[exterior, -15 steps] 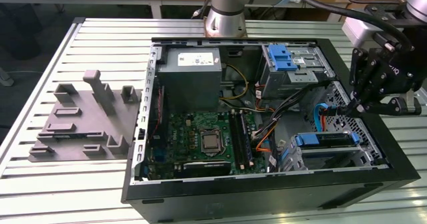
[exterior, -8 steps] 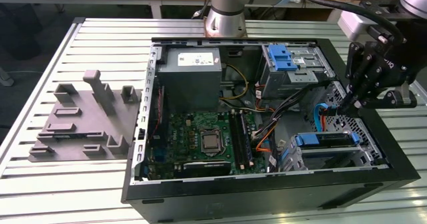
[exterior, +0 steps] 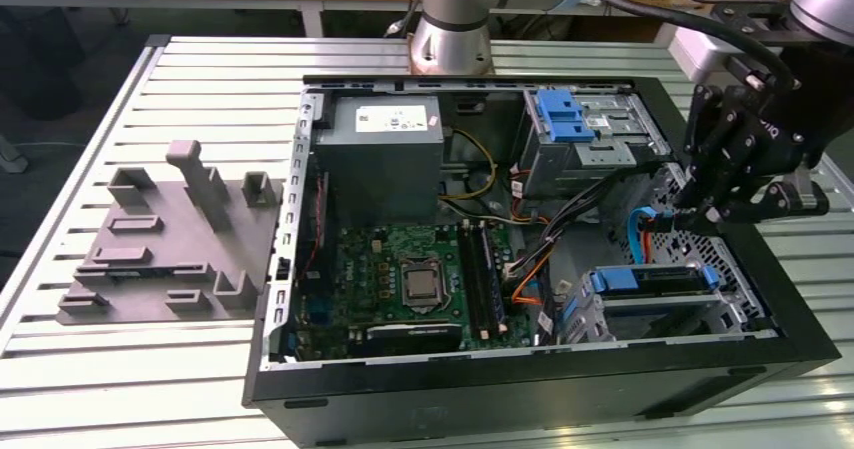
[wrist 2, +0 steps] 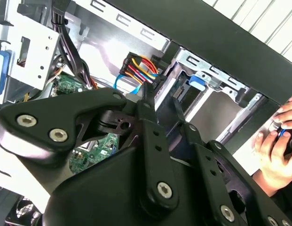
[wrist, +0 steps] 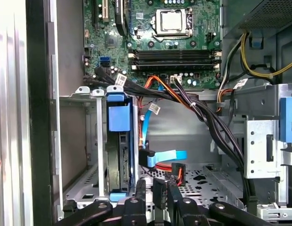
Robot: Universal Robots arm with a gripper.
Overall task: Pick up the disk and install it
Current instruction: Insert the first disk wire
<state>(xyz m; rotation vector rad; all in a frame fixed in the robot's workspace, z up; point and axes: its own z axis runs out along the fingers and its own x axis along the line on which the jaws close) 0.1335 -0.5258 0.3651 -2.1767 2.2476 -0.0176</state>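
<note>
- The step in hand seems to be the last part of the install. The disk (exterior: 650,281) already sits in the drive cage (exterior: 727,314), at the corner of the computer case (exterior: 534,384) that is nearest the camera on the exterior view's right. In the first wrist view the disk (wrist: 122,160) stands on edge between its blue rails.
- The gripper (exterior: 687,217) hangs over the case's edge at the exterior view's right, just beside the cage and apart from the disk.
- In the first wrist view the jaws of the gripper (wrist: 163,188) are drawn close together. A black connector (wrist: 177,169) with red wires lies right at their tips. Possibly they pinch it, but I cannot confirm contact.
- Any move here calls for care, I judge. The cables (wrist: 202,113) run thick between the cage and the motherboard, and could catch.
- Hard to make out: whether the disk is fully seated, because the cage walls cover its far end.
- A person's hand (wrist 2: 277,146) is outside the case wall in the second wrist view, partly cut off by the frame.
</note>
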